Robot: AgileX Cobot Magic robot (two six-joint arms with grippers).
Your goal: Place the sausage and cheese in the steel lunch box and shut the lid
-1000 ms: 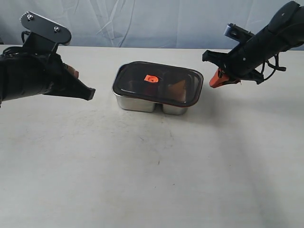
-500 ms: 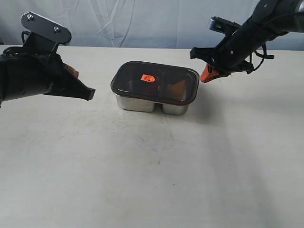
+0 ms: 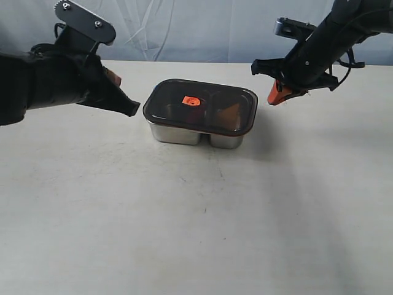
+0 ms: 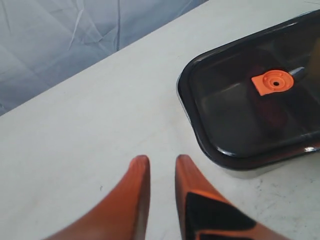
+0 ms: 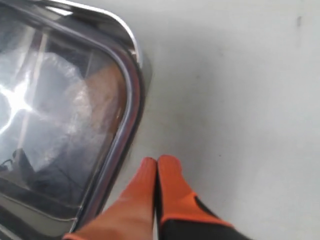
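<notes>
The steel lunch box (image 3: 184, 133) stands mid-table with the dark lid (image 3: 212, 98) lying on it, orange valve (image 3: 191, 100) on top. Through the lid the cheese (image 3: 231, 115) shows as an orange patch, also the cheese (image 5: 102, 87). A dim red shape under the lid (image 4: 235, 125) may be the sausage (image 4: 270, 107). My left gripper (image 3: 131, 109) hovers just left of the box, its fingers (image 4: 161, 161) a little apart and empty. My right gripper (image 3: 276, 98) hangs above the table off the box's right end, fingers (image 5: 157, 161) pressed together beside the rim (image 5: 131, 35).
A pale blue cloth backdrop (image 3: 184, 27) runs behind the table's far edge. The white tabletop (image 3: 196, 221) stretches bare in front of the box.
The lid slid left and still sits a little askew on the box. My left arm rose and moved right toward the box. My right gripper came in to the box's right end, then backed off slightly.
</notes>
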